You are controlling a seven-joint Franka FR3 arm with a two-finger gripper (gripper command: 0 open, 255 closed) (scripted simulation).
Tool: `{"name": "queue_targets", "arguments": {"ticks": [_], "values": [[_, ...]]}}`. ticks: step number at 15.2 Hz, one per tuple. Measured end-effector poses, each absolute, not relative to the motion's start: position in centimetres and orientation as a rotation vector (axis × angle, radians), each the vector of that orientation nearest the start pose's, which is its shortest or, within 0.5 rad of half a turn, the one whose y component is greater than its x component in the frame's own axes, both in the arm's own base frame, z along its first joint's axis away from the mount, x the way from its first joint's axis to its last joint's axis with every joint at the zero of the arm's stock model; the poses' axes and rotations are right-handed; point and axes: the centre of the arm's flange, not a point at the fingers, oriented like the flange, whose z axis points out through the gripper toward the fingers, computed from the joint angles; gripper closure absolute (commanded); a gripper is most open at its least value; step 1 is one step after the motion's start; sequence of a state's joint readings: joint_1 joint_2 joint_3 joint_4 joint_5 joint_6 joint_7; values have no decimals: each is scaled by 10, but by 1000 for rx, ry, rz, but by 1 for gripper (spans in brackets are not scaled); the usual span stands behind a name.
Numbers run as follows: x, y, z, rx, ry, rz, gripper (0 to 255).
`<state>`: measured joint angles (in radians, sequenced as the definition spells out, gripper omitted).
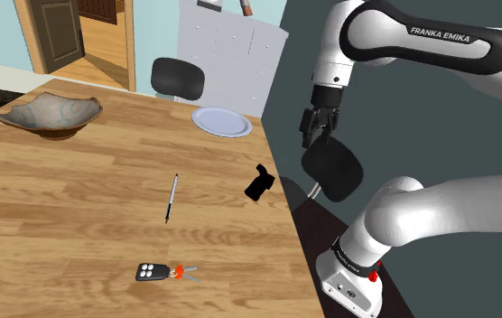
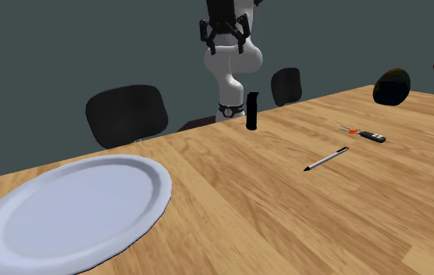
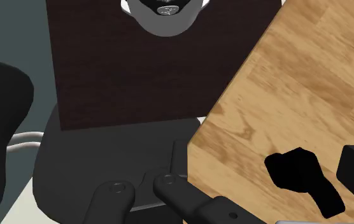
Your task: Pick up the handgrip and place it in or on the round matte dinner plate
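Shoulder view, left to right: bowl (image 1: 46, 113), key fob (image 1: 153, 271), pen (image 1: 171, 197), plate (image 1: 221, 121), handgrip (image 1: 260, 183), tool (image 1: 318, 135), chair (image 1: 333, 172).

Handgrip sits on the counter (image 1: 78, 208), close to the edge nearest the robot. Second exterior view has it upright (image 2: 251, 109), so long axis reads roughly vertical.

Tool is empty with fingers apart, plain in the second exterior view (image 2: 224, 43). It hangs off the counter, over the chair.

Key relation: handgrip lies below the tool and toward the shoulder view's left, just inside the edge. Wrist view puts it (image 3: 300, 178) between the fingertips, nearer the right one.

Next move, my guess: shift in over the edge, centre on it, descend. Plate is further along that same edge.
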<state>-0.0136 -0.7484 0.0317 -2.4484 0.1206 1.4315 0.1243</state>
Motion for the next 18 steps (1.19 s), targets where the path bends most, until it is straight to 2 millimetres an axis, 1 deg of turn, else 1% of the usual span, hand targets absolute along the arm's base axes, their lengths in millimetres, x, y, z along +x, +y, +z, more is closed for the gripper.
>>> {"name": "queue_targets", "arguments": {"ticks": [1,2,3,6,8,11,12,13,18], "values": [[293,21,527,-3026,177,419,0],[293,25,523,-3033,153,403,0],[296,33,516,-3042,115,380,0],[296,60,491,-3070,-28,277,0],[302,80,477,-3083,-131,204,0],[304,104,449,-3095,-287,87,0],[306,114,439,-3096,-339,52,0],[306,122,434,-3096,-384,15,0],[306,131,406,-3094,-429,-23,0]]}}
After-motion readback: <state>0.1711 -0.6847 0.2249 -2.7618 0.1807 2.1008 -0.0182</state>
